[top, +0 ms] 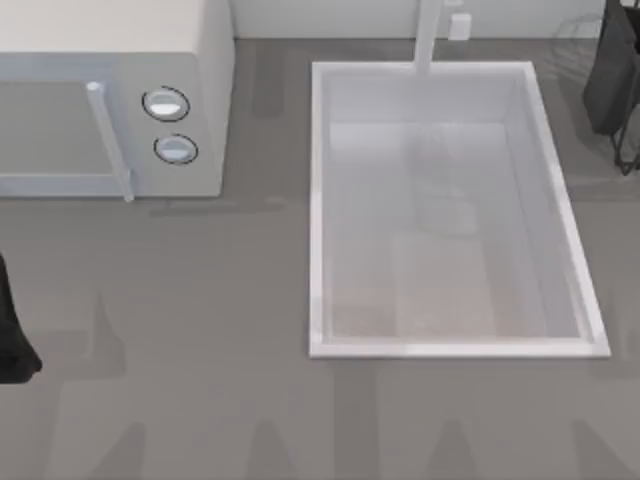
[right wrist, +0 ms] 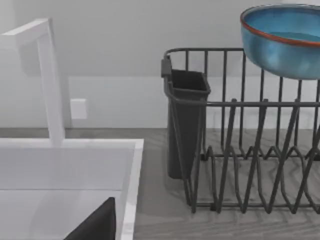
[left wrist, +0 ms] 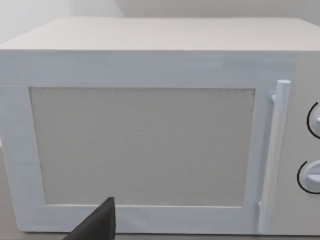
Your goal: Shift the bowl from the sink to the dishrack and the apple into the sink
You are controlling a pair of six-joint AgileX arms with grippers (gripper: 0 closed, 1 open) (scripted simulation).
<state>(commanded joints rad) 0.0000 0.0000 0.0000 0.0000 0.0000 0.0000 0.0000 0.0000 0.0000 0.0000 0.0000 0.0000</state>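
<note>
Now we see the bowl (right wrist: 284,40) raised over the dishrack (right wrist: 240,130), ahead of our right arm; the sink (top: 320,200) lies beside. Our left arm faces the microwave (left wrist: 150,125).

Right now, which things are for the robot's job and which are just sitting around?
For the job: bowl, above the dishrack; sink.
Just sitting around: microwave, faucet, dark utensil holder on the rack's end.
</note>
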